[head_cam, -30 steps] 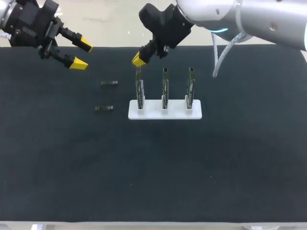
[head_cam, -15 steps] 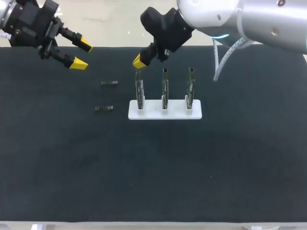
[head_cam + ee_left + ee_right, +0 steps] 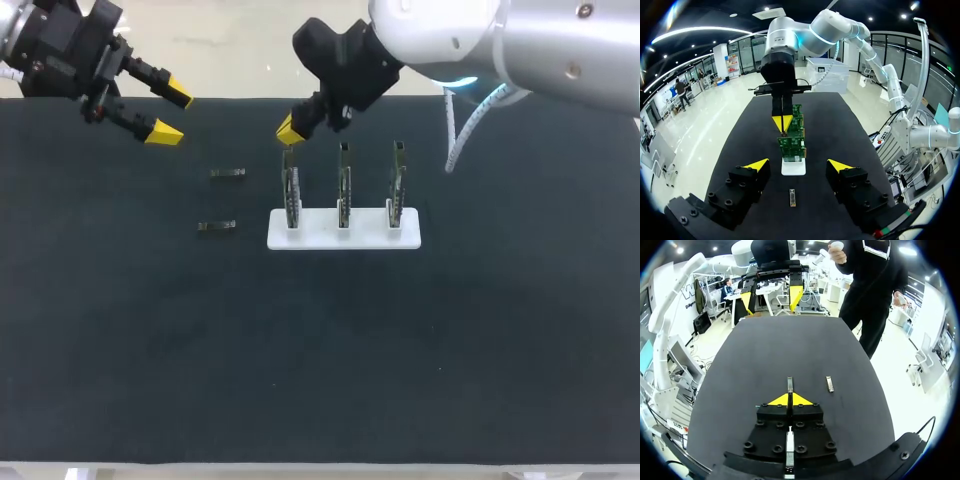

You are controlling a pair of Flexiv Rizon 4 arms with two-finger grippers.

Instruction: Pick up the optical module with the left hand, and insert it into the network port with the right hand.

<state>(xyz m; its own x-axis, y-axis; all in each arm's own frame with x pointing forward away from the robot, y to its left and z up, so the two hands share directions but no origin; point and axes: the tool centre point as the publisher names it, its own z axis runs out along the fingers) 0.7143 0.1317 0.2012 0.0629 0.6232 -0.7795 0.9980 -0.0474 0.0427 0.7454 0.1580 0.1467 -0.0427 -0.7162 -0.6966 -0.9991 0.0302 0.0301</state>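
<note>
**Table** (image 3: 320, 350): the black mat is running out to all four edges. Open mat is stretching across the whole near half and on to the right end past the white holder (image 3: 343, 238). Everything is sitting in the far middle.

**Optical modules, two:** the far optical module (image 3: 228, 173) and the near optical module (image 3: 216, 227) are both lying flat on the mat. They are apart from each other and just left of the holder.

**Boards, three:** the left board (image 3: 290, 195), middle board (image 3: 343, 190) and right board (image 3: 398, 190) are standing upright in a row in the white holder.

**Grippers, two:**
- **Left gripper** (image 3: 170, 113): it is hovering over the far left corner, fingers spread wide and gripping nothing.
  - Both modules are lying to its right and nearer, well apart from its tips.
  - In its wrist view one module is showing on the mat ahead of the gap between the fingers. I cannot tell which of the two it is.
- **Right gripper** (image 3: 290, 128): it is coming in from the far right and hanging at the top edge of the left board. I cannot tell whether it is touching the board.
  - Its yellow tips are pressing together, with nothing visible between them.
  - In its wrist view the near optical module is lying straight ahead of the tips and the far one off to the side. Both are resting on the mat, clear of the fingers.
</note>
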